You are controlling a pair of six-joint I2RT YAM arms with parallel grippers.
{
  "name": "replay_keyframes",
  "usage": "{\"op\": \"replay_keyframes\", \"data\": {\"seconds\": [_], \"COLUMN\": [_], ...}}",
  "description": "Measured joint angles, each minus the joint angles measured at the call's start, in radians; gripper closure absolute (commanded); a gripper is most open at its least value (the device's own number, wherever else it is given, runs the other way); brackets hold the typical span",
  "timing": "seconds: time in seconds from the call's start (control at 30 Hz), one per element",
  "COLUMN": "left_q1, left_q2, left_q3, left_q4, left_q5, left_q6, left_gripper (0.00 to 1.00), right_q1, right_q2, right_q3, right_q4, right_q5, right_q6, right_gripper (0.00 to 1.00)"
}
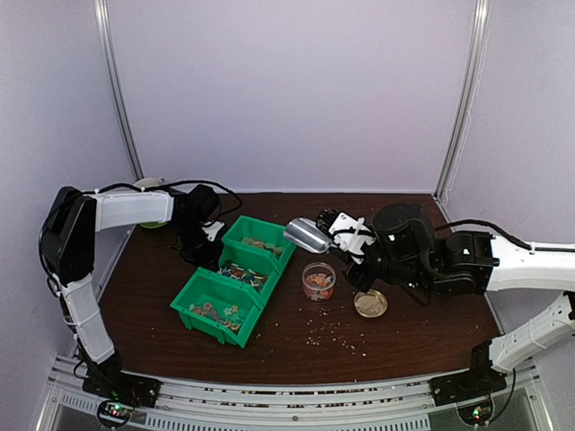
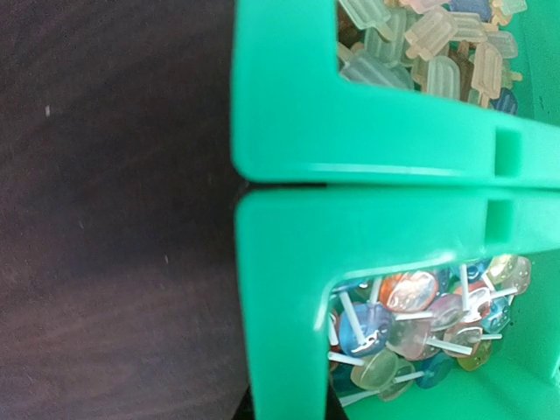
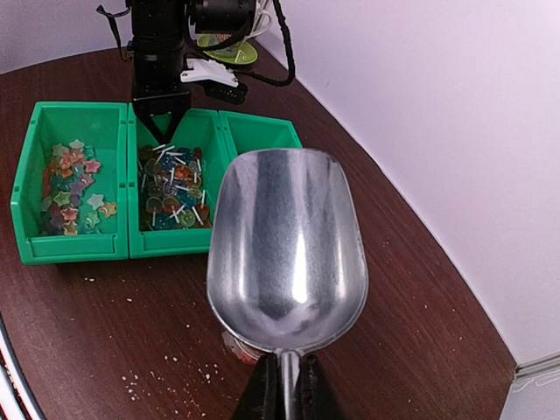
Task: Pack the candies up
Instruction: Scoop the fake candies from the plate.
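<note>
scooping step: the right gripper point(image 3: 282, 385) clamps the handle of a metal scoop point(image 3: 287, 236) that looks empty, held just above the clear cup point(image 1: 318, 281). most candies point(image 3: 171, 188) lie in green bins point(image 3: 79, 248) left of the cup. next, the scoop must swing left and dig in. the left gripper point(image 1: 199, 235) points down beyond the bins; its opening i cannot tell.

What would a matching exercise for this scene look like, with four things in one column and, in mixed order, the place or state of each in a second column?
Things:
1. metal scoop
2. gold lid
3. clear jar
4. star-shaped candies

Places or states:
A. in the green bin nearest the arm bases
B. lying flat on the table, beside the jar
C. empty, handle gripped by the right fingers
D. standing upright and open, partly filled

Pairs: 1-C, 2-B, 3-D, 4-A
</note>
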Motion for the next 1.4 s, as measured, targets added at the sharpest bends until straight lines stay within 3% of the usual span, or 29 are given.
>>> {"op": "replay_keyframes", "data": {"seconds": [0.37, 0.57, 0.77, 0.93, 1.0, 1.17, 1.4], "left_q1": [-0.003, 0.018, 0.093, 0.129, 0.130, 0.125, 0.118], "left_q2": [-0.123, -0.190, -0.252, -0.261, -0.244, -0.229, -0.233], "left_q3": [-0.185, -0.275, -0.387, -0.509, -0.519, -0.470, -0.334], "left_q4": [0.077, 0.189, 0.408, 0.718, 0.767, 0.639, 0.366], "left_q5": [0.076, 0.238, 0.447, 0.596, 0.632, 0.607, 0.393], "left_q6": [-0.003, -0.020, -0.133, -0.341, -0.385, -0.331, -0.176], "left_gripper": [1.00, 1.00, 1.00, 1.00, 1.00, 1.00, 1.00], "right_q1": [0.029, 0.029, 0.030, 0.030, 0.030, 0.030, 0.030], "right_q2": [0.075, 0.037, -0.113, -0.164, -0.163, -0.126, 0.014], "right_q3": [0.095, 0.089, 0.031, 0.014, 0.013, 0.019, 0.115], "right_q4": [-0.050, -0.043, 0.024, 0.067, 0.070, 0.047, -0.088], "right_q5": [-0.043, -0.105, -0.151, -0.159, -0.159, -0.158, -0.153], "right_q6": [-0.005, -0.001, 0.014, 0.023, 0.024, 0.027, 0.026], "right_gripper": [1.00, 1.00, 1.00, 1.00, 1.00, 1.00, 1.00]}}
